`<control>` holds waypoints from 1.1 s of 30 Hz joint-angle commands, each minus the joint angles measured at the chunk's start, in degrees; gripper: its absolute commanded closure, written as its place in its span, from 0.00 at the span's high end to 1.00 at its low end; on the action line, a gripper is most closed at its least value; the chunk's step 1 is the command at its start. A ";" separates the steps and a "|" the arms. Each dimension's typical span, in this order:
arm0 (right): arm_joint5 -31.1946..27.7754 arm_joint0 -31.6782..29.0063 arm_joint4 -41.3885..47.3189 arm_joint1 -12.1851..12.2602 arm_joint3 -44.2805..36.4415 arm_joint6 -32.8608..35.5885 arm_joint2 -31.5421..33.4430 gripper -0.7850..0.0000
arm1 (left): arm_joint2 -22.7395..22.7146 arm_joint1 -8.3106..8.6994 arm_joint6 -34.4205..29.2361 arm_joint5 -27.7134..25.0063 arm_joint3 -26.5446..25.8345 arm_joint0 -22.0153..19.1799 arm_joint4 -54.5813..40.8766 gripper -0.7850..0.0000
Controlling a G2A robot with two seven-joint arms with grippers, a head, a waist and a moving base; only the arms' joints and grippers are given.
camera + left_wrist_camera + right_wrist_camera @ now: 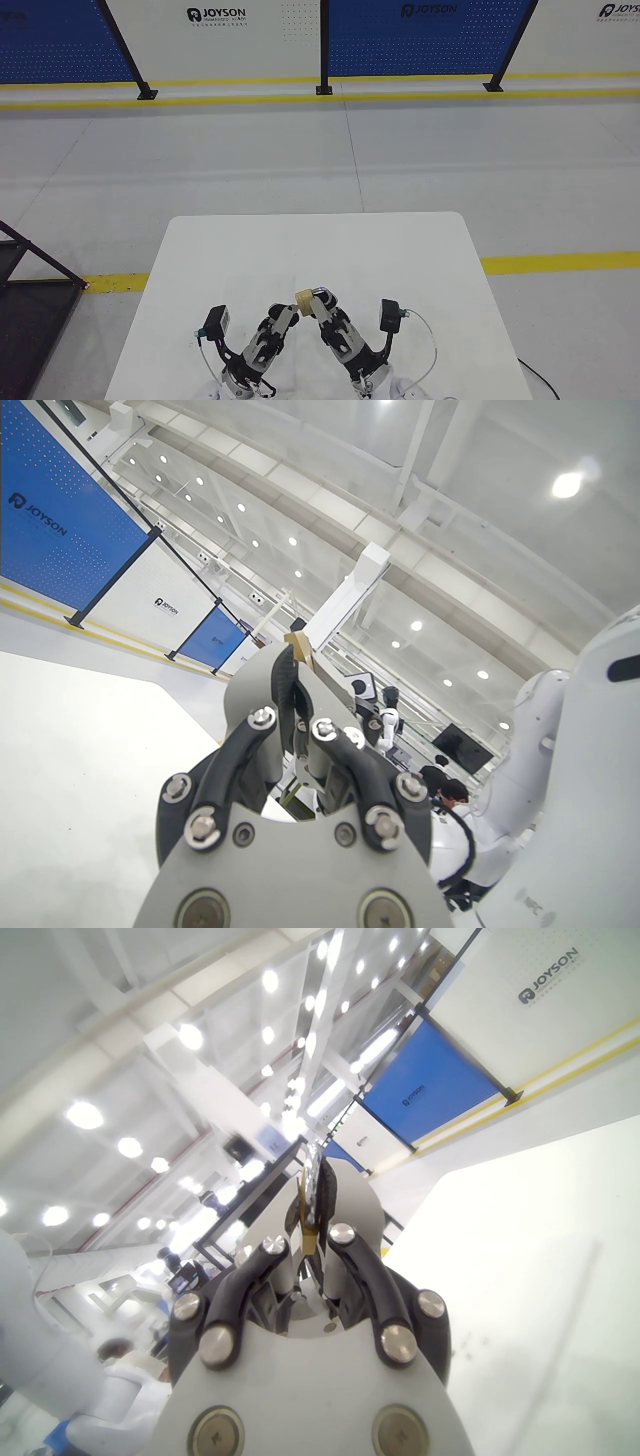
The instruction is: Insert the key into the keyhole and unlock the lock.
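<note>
We note: right gripper clamped on brass padlock (pixel 299 646); left gripper pinching key (pixel 307 1233); both at 6 o'clock edge of table (pixel 320 250).

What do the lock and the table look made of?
Lock: yellow body with a dull gleam, likely brass. Its shackle is silvery and shiny, probably steel. Table: smooth white matte top, perhaps laminate or painted board; the look leaves it open.

Brass-yellow lock (pixel 305 302), seemingly brass key (pixel 298 646), white table (pixel 400 260)
</note>
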 commanded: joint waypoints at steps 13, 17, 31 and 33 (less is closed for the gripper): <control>0.27 0.07 0.20 0.00 -0.12 0.48 -0.01 0.00 | 0.00 0.01 -0.06 -0.02 0.00 -0.01 -0.07 0.00; 1.05 0.12 1.34 -0.04 -0.49 1.26 -0.07 0.00 | -0.13 -0.12 -0.88 2.32 -0.98 -0.24 0.17 0.00; 1.95 -0.57 4.11 0.06 -1.59 2.36 0.67 0.00 | -0.82 -0.78 5.68 4.83 -0.93 -0.01 10.49 0.00; 1.99 -0.71 4.23 0.10 -1.77 2.54 0.76 0.00 | -0.97 -0.84 6.97 5.86 -1.02 0.11 12.49 0.00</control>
